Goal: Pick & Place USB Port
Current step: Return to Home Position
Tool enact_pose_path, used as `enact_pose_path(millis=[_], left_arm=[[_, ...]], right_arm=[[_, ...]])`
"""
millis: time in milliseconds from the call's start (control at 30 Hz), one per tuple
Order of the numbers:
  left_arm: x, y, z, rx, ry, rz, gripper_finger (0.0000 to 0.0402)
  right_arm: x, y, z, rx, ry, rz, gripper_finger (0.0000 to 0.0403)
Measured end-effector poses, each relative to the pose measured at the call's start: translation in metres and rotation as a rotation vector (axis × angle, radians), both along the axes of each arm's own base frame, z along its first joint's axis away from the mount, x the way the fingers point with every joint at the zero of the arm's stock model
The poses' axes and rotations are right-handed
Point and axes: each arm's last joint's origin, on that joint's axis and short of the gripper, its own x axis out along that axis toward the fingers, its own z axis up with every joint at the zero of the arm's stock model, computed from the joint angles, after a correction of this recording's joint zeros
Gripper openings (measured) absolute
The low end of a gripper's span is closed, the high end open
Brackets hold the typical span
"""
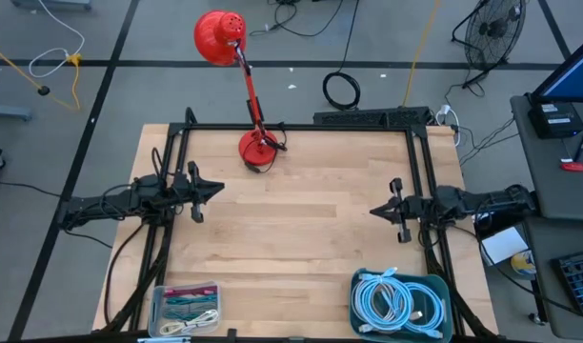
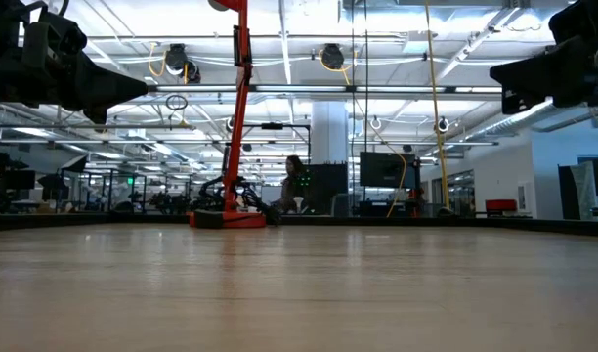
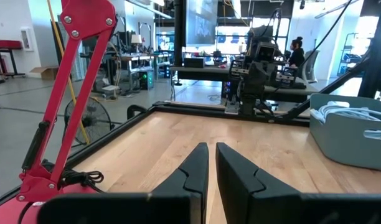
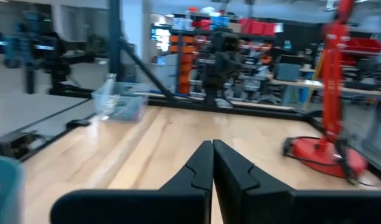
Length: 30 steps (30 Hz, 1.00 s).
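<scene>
the pale blue cable (image 1: 387, 297) lies coiled in the blue bin (image 1: 447, 297) at the bench (image 1: 301, 224) corner on the right arm's side, opposite the lamp (image 1: 258, 148). white, grey-green and dark red cables (image 1: 189, 307) fill the transparent bin (image 1: 155, 307) at the left corner. the left hand (image 1: 221, 189) and right hand (image 1: 371, 211) hang above the side edges, both pressed together.

You see: lamp (image 1: 220, 38) red | table (image 1: 301, 219) pale wood, plank stripes | big bin (image 1: 442, 286) teal-blue | its cables (image 1: 392, 300) pale blue | small bin (image 1: 156, 305) clear
</scene>
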Motion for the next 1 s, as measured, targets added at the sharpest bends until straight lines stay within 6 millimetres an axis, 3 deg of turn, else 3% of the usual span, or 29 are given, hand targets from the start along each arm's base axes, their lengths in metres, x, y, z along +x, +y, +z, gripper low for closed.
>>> enact_pose_path(millis=[433, 700, 1000], left_arm=[[0.0, 0.0, 0.0, 0.0, 0.0, 0.0, 0.0033], [0.0, 0.0, 0.0, 0.0, 0.0, 0.0, 0.0033], [0.0, 0.0, 0.0, 0.0, 0.0, 0.0, 0.0033]], right_arm=[[0.002, -0.01, -0.002, -0.021, 0.024, -0.091, 0.0], [0.006, -0.011, -0.008, 0.147, 0.097, -0.102, 0.0], [0.009, -0.011, -0.012, 0.141, 0.146, -0.106, 0.0]])
